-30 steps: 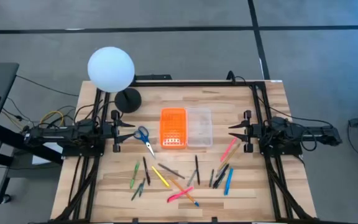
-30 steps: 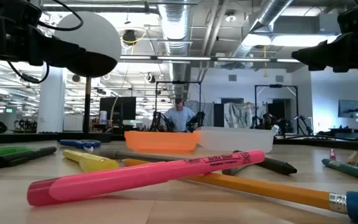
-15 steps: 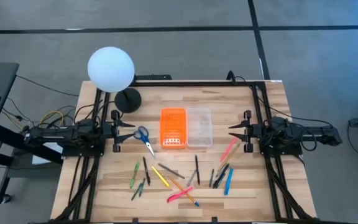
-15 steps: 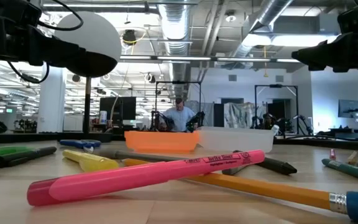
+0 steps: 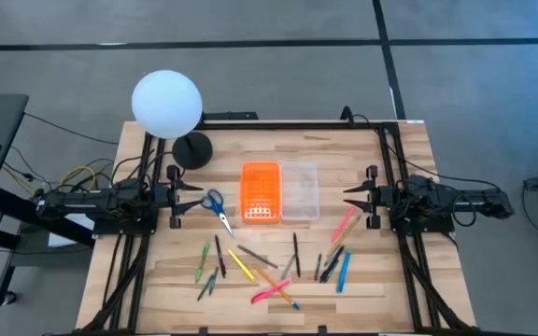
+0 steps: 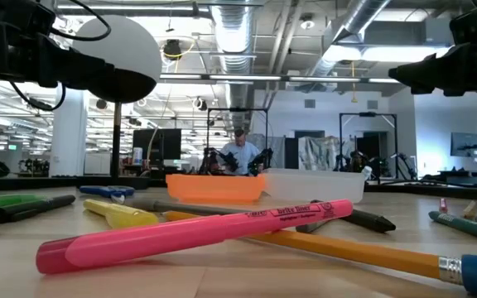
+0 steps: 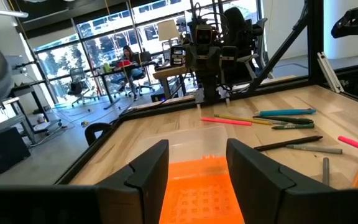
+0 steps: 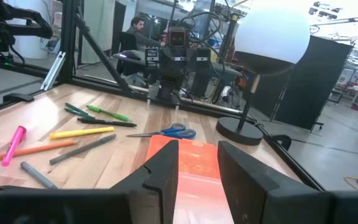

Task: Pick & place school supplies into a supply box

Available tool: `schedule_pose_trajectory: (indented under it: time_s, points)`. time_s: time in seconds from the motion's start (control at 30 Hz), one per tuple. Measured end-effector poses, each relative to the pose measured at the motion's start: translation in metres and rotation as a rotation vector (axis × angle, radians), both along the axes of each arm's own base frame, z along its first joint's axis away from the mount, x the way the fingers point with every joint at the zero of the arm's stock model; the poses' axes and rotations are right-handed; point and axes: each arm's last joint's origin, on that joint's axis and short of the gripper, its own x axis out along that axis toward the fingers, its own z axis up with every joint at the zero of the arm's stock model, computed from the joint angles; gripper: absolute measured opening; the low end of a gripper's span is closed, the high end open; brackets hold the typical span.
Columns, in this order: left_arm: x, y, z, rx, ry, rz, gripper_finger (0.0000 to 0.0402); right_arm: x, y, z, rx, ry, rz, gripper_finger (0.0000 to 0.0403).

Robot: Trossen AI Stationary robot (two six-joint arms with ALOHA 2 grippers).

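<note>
Supply box open at the centre of the table, supplies not yet picked.

The supply box (image 5: 280,192) lies in the middle of the high view, its orange lid (image 5: 261,193) on the left and its clear tray (image 5: 299,190) on the right. No pen shows clearly inside the tray. The school supplies (image 5: 274,264) are scattered below it in the frame, and the blue-handled scissors (image 5: 216,206) lie just left of the lid. The left hand (image 5: 191,196) waits at the left edge of the table, fingers apart and holding nothing. The right hand (image 5: 355,198) waits at the right edge, also open and empty. I judge that the picking has not started. The next move needs one hand to reach down to a pen, perhaps the pink marker (image 5: 346,224) near the right hand, and close on it.
</note>
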Motion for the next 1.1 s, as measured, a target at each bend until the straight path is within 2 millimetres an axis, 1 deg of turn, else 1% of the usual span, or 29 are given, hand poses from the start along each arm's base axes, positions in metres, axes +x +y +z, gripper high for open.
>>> schedule_pose_trajectory:
  time_s: [0.47, 0.57, 0.63, 0.73, 0.83, 0.97, 1.03, 1.1]
  points:
    - [0.0, 0.0, 0.0009, -0.001, -0.011, 0.0, 0.0157, 0.0, 0.0, 0.0, 0.0, 0.0, 0.0, 0.0107]
    - [-0.0002, 0.0, 0.004, -0.038, -0.045, -0.002, 0.0157, 0.0, 0.0, -0.0001, 0.0, 0.0, 0.0, 0.0107]
    - [-0.0004, 0.0, 0.0051, -0.099, -0.062, -0.006, 0.0157, 0.0, 0.0, -0.0001, 0.002, 0.0, 0.0, 0.0107]
    - [-0.0004, -0.0001, 0.0055, -0.242, -0.078, -0.021, 0.0157, 0.0, 0.0001, 0.0003, 0.1, -0.004, 0.002, 0.0107]
    - [-0.0004, 0.0003, 0.0055, -0.361, -0.089, -0.016, 0.0157, -0.0002, 0.0, 0.0057, 0.177, -0.06, 0.006, 0.0107]
    - [-0.0005, 0.0023, 0.0042, -0.4, -0.093, 0.051, 0.0157, -0.0005, 0.0, 0.0098, 0.362, -0.101, 0.021, 0.0107]
    - [-0.0004, 0.0024, 0.0019, -0.44, -0.075, 0.057, 0.0157, -0.0005, 0.0, 0.0097, 0.455, -0.1, 0.025, 0.0107]
    - [0.0, 0.0023, 0.0014, -0.458, -0.071, 0.055, 0.0157, -0.0005, -0.0002, 0.0097, 0.475, -0.1, 0.024, 0.0107]
